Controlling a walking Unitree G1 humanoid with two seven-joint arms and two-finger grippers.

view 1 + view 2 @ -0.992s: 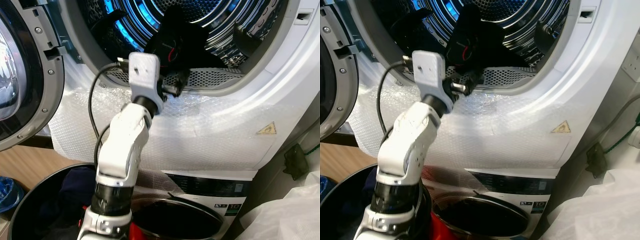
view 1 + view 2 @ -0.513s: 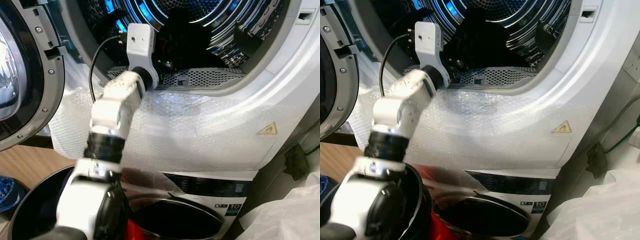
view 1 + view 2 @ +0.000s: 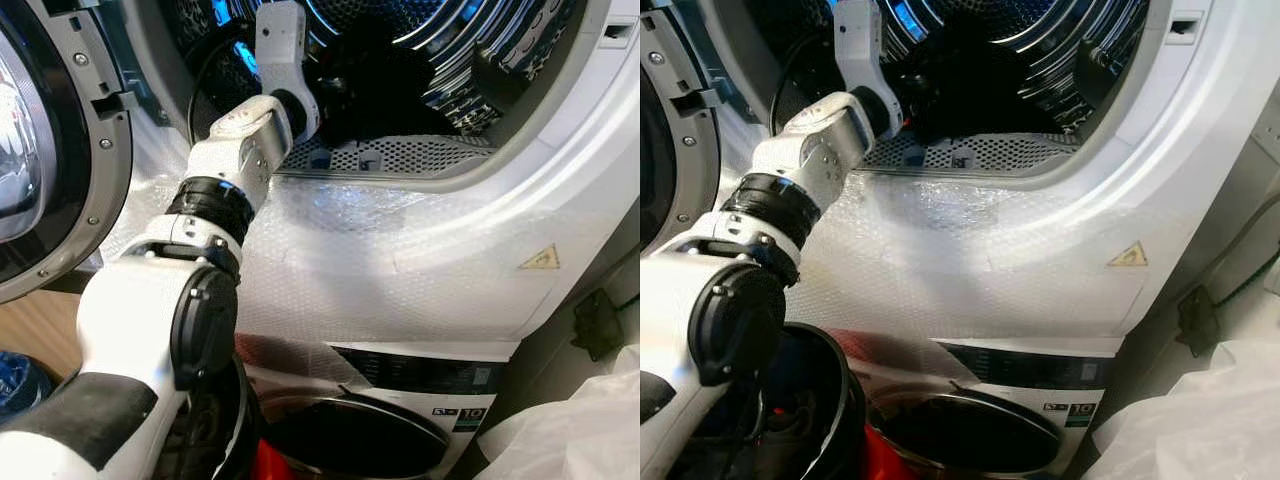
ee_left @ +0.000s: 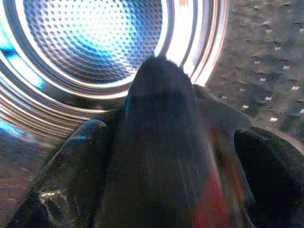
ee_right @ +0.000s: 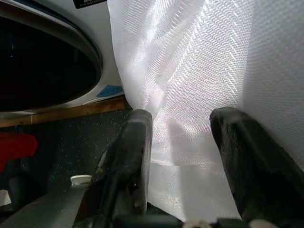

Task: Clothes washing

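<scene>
The upper machine [image 3: 560, 190], white w/ a big round opening, is seen straight ahead; its front below the opening is covered w/ bubble wrap [image 3: 400, 260], and a yellow warning triangle [image 3: 540, 259] is stuck at the wrap's right end. The steel drum [image 4: 90, 42], perforated and lit blue-white, is seen beyond the left gripper's fingers in the left wrist view. The machine's door [image 3: 45, 150] is swung open, well to the left of the left arm. The left arm [image 3: 215, 230] is stretched up and fwd over the perforated lip [image 3: 400, 155] of the opening, so the left gripper [image 4: 175, 156] is placed inside the drum mouth. In the left wrist view a dark garment [image 4: 161, 142] w/ a red patch near the bottom is seen bunched between the two black fingers [image 4: 71, 161]; the fingers are spread wide apart on both sides of it, i.e. the garment is not gripped yet. Below the arm a dark round basket [image 3: 830, 400] w/ dark clothes in it is seen, and just right of it the lower machine [image 3: 400, 400] w/ its dark porthole [image 3: 350, 440] and control strip. At bottom right a white woven sack [image 3: 580, 420] is seen. The right gripper [image 5: 183, 142] is seen in the right wrist view w/ fingers spread apart, nothing between them, the sack's weave directly beyond the tips.
</scene>
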